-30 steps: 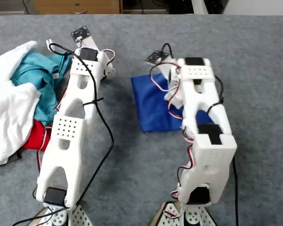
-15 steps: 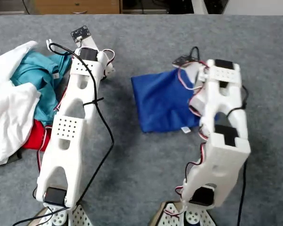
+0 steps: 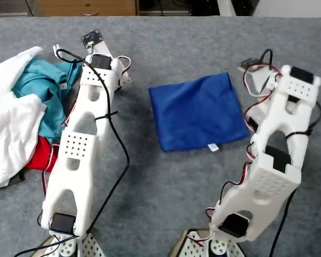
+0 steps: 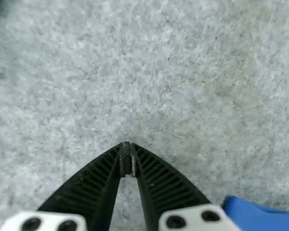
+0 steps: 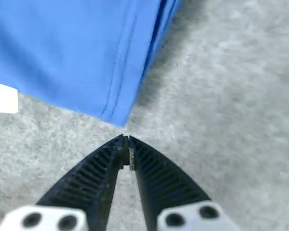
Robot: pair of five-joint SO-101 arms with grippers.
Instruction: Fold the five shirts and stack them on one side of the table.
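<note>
Right pincer (image 5: 125, 144) shut tip to tip, nothing in it, over bare table (image 3: 203, 43) just off a corner of the blue shirt (image 3: 198, 110), not on the cloth as far as I can see. Left pincer (image 4: 126, 156) same story: closed, empty, over bare table near the blue shirt's opposite side, with a sliver of blue at the edge of its wrist view

Blue shirt lies flat as a rough rectangle between the two arms. Layers are doubled along the edge by the right pincer, and a white tag (image 3: 213, 147) pokes out at the edge facing the robot. Reads as folded, so shirt one of five looks done bar placement: it sits mid-table, not on a side

Other shirts: heap well apart from the blue shirt, beyond the left arm from it. White shirt (image 3: 10, 123) is the bulk, teal shirt (image 3: 40, 93) is on the side of the heap nearer the blue shirt, red shirt (image 3: 43, 152) peeks from under. Something dark under the white one, can't tell what. None folded

Step in hand, my read: between shirts, neither arm committed

Next move calls for one of:
- right pincer opens, bites all layers at that blue shirt corner, drags it aside as stack base. Miss a layer and the fold opens
- left pincer opens, pulls one shirt out of the heap toward the blue shirt. Heap looks tangled, so teal may drag white along
</note>
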